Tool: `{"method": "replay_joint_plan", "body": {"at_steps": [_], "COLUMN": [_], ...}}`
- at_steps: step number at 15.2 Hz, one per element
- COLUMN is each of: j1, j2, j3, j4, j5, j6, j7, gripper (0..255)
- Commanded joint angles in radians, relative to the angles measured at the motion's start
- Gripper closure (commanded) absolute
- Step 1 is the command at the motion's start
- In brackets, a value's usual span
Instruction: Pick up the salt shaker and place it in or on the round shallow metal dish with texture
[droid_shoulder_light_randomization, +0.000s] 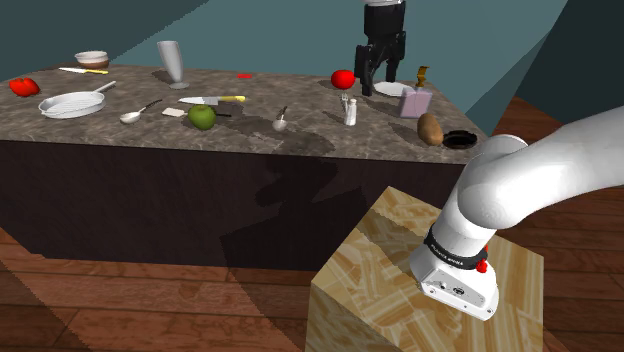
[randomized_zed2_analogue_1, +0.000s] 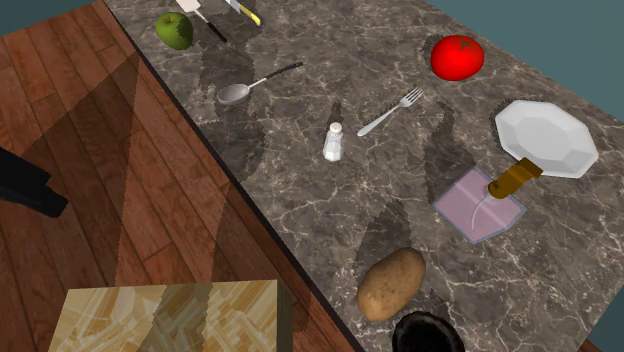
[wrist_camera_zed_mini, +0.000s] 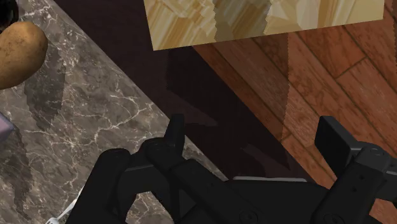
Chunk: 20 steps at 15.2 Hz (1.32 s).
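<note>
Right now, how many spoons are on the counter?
2. One spoon lies between the pan and the apple. A second spoon lies between the apple and the shaker. More may be hidden behind the tool.

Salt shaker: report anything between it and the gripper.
Nothing visible. The gripper hangs open above the counter; the shaker stands upright, a fork lying beside it, not touching.

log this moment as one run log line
phase: pre-grasp | jaws: open, empty | salt shaker: upright on counter, beside fork, untouched
</note>
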<state>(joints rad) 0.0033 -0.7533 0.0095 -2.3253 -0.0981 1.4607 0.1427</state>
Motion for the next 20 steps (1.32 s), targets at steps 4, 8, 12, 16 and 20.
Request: {"method": "replay_joint_plan", "body": {"at_steps": [4, 8, 12, 16, 20], "j1": [-0.02, -0.042, -0.059, -0.071, -0.077], "j2": [0.045, 0.124, 0.221, 0.336, 0.467], "j3": [-0.063, -0.147, -0.229, -0.308, -0.384], "j4": [-0.008, 0.0, 0.029, 0.079, 0.15], "j5": [-0.032, -0.064, -0.079, -0.071, -0.036], "j6": [0.07, 0.163, 0.252, 0.335, 0.407], "j7": [-0.059, -0.137, -0.217, -0.302, -0.395], "gripper": [0, 0, 0, 0, 0]}}
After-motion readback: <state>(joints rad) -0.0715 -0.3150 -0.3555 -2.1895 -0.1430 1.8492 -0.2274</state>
